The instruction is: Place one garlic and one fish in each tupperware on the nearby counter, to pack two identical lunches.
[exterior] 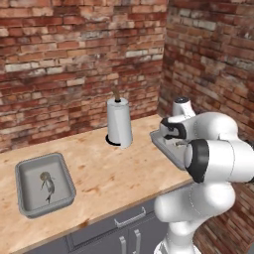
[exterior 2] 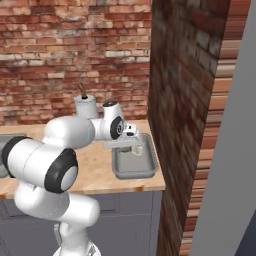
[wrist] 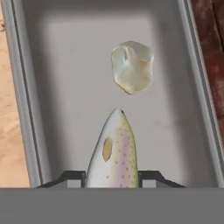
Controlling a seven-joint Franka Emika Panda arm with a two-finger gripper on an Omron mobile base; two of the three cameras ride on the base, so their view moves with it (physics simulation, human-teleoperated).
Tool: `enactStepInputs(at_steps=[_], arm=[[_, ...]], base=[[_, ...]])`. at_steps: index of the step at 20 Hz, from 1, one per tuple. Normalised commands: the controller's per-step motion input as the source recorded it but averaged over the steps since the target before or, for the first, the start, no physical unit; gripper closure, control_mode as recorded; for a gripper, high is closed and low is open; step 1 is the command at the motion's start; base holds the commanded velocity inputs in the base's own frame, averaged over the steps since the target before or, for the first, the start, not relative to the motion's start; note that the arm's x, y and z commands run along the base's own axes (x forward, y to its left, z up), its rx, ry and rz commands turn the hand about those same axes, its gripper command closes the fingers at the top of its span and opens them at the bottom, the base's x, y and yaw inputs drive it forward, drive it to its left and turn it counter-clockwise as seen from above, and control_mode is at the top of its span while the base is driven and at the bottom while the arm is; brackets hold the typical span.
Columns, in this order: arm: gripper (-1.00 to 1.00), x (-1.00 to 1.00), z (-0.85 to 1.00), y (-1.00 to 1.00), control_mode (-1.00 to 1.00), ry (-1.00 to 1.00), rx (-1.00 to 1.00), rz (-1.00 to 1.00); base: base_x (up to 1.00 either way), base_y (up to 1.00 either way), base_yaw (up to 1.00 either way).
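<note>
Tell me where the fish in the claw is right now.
In the hand view the fish sits pinched in the claw, over the right-hand tupperware beside the brick side wall, just short of the garlic lying inside.

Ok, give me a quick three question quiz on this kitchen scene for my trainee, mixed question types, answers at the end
1. True or false: the gripper is shut on a fish.
2. What lies in the right tupperware below the gripper? A) garlic B) a spoon C) a lemon
3. Fill in: the paper-towel roll stands on the ____ between the two tubs.

Key: 1 true; 2 A, the garlic; 3 counter.
</note>
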Motion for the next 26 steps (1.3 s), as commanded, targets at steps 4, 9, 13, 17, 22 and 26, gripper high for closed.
enactStepInputs(at_steps=[4, 9, 13, 17, 22, 26], arm=[[1.0, 0.18, -0.26, -0.12, -1.0, 0.06, 0.0, 0.02], [1.0, 0.12, -0.24, -0.16, -1.0, 0.02, 0.0, 0.05], [1.0, 0.19, -0.24, -0.04, -1.0, 0.0, 0.0, 0.07], [1.0, 0.26, -0.23, 0.0, -1.0, 0.0, 0.0, 0.1], [1.0, 0.31, -0.21, 0.0, -1.0, 0.0, 0.0, 0.1], [-1.0, 0.35, -0.2, 0.0, -1.0, 0.0, 0.0, 0.1]], base=[[0.0, 0.0, 0.0], [0.0, 0.0, 0.0], [0.0, 0.0, 0.0], [0.0, 0.0, 0.0], [0.0, 0.0, 0.0], [0.0, 0.0, 0.0]])
